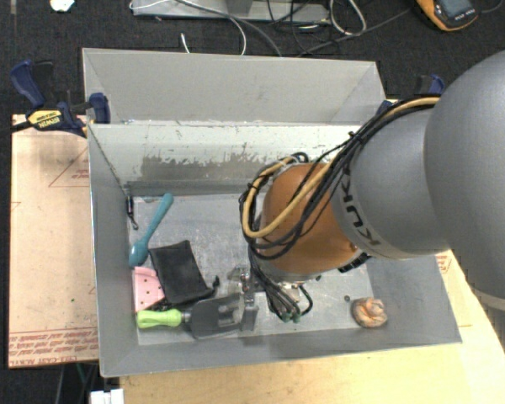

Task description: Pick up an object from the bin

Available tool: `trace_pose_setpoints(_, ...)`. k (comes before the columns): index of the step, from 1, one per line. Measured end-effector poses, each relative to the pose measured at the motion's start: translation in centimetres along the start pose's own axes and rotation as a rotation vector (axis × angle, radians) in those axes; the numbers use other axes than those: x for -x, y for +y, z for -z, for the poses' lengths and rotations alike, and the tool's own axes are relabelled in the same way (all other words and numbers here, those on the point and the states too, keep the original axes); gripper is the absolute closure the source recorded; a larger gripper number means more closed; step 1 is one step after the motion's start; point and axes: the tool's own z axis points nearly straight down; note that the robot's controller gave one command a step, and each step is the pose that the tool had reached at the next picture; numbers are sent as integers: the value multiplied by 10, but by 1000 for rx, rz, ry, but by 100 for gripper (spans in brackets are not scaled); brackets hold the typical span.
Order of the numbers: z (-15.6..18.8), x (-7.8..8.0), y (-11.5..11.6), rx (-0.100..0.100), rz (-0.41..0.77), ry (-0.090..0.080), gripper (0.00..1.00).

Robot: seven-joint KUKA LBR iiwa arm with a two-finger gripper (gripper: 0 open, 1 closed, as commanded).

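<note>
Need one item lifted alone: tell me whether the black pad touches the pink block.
Touching. The camera view shows the black pad lying over the right edge of the pink block, no gap.

Only "KUK" legible, on grey arm [454, 167] nr wrist.

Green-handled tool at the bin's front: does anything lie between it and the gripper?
Nothing visible does. The gripper is right at the grey end of the tool; the black pad lies just behind it.
</note>
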Motion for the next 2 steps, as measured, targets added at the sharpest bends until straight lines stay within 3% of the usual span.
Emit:
trace_pose_setpoints(1, 0, 0, 0, 0, 0, 0, 100)
trace_pose_setpoints(2, 72, 14, -2, 0, 32, 3, 100)
